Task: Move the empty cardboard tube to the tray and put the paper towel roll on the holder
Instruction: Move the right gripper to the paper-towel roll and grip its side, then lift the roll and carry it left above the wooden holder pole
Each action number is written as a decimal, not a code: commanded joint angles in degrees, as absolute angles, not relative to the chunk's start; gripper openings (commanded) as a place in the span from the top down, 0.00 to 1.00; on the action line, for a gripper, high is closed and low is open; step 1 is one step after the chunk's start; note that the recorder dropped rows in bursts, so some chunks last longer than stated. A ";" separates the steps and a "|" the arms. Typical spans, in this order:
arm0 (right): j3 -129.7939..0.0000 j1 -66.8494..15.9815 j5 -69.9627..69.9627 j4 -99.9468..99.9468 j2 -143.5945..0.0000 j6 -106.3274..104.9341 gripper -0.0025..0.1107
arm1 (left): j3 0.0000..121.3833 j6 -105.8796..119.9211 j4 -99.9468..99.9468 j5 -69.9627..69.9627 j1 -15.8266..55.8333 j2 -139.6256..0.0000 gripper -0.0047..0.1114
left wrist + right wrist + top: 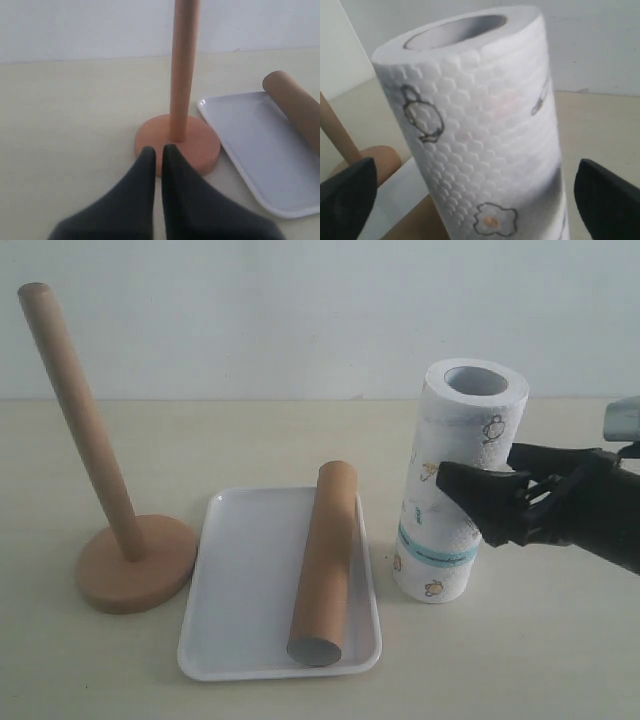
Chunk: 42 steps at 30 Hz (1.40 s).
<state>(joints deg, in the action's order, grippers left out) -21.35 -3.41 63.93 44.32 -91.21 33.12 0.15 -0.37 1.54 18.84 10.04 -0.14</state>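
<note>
Your right claw reaches in level from the right, jaws spread wide; your left claw is held nearly level, jaws pressed together.

Backed by a plain pale grey-white matt wall, flat and even in tone across the exterior view. Below it, a pale beige matt tabletop, smooth, meeting the wall along a straight horizontal line. Lit softly and evenly, with faint, blurred shadows on the table surface. Same wall and tabletop behind in both wrist views, slightly hazier there, with the join between them again straight and low
</note>
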 commanded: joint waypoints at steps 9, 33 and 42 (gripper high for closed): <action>-26.98 -12.54 55.04 33.15 -96.79 21.83 0.05 | 0.00 0.00 2.14 17.91 9.88 0.00 0.92; -28.11 -12.54 47.99 31.21 -96.79 22.20 0.98 | 0.00 0.00 2.14 17.91 9.88 0.00 0.92; -28.11 -12.54 49.52 30.72 -96.67 26.59 0.97 | 0.00 0.00 2.14 17.91 9.88 0.00 0.92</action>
